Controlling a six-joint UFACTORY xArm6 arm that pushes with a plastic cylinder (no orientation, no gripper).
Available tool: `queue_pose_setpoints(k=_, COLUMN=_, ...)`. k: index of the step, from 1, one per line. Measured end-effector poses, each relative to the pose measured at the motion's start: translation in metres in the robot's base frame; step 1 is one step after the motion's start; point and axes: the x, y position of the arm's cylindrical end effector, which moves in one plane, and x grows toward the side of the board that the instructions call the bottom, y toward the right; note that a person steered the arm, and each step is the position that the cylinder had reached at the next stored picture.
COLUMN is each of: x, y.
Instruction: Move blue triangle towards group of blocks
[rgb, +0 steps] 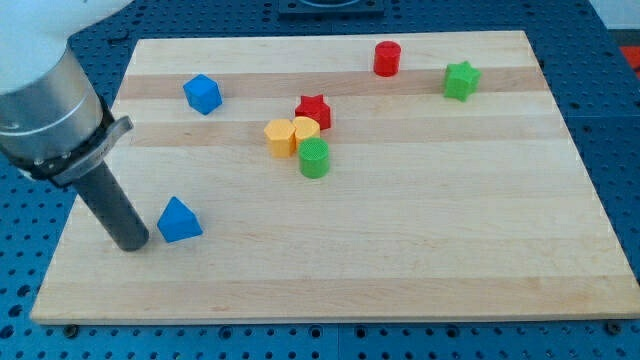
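Observation:
The blue triangle (179, 220) lies on the wooden board (400, 250) at the view's lower left. My tip (131, 242) rests on the board just left of it, a small gap apart. The group of blocks sits near the board's middle: a red star (313, 110), an orange block (279, 136), a yellow block (306, 130) and a green cylinder (314, 158), all close together. The group is up and to the right of the blue triangle.
A blue cube-like block (202, 94) lies at the upper left. A red cylinder (387, 58) and a green star (461, 80) lie at the upper right. The arm's grey body (45, 100) overhangs the board's left edge.

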Motion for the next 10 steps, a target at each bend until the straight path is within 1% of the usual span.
queue_pose_setpoints(k=3, x=-0.004, y=0.056)
queue_pose_setpoints(k=5, x=-0.032, y=0.057)
queue_pose_setpoints(k=7, x=-0.04, y=0.087)
queue_pose_setpoints(k=8, x=-0.061, y=0.088)
queue_pose_setpoints(k=10, x=-0.09, y=0.058)
